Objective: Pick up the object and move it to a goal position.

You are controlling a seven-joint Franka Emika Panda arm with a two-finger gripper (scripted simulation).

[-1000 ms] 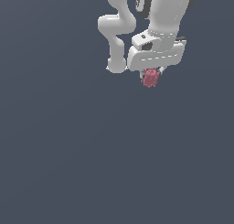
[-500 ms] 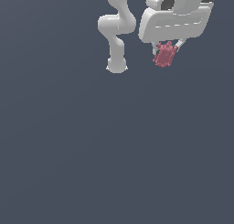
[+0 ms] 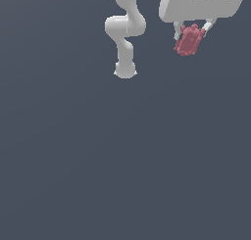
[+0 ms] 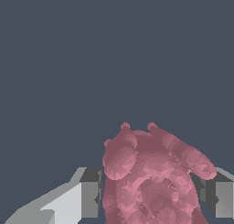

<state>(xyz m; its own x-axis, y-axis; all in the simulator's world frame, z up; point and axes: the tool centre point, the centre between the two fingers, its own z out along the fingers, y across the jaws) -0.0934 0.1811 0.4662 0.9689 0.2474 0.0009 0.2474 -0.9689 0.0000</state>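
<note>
The gripper (image 3: 191, 32) pinches the object (image 3: 189, 41) between its two fingers (image 3: 209, 25), high toward the exterior view's right, well clear of the dark grey floor (image 3: 122, 160). The object (image 4: 153, 177) is red-pink and lumpy, covered in rounded bumps, strawberry-like, with small nubs on one end. The arm's white base (image 3: 125, 70) stands to its left.

We see the arm (image 3: 125, 33) from high and far in the exterior view; our wrist view looks close past the jaws at the object (image 4: 153, 177).
</note>
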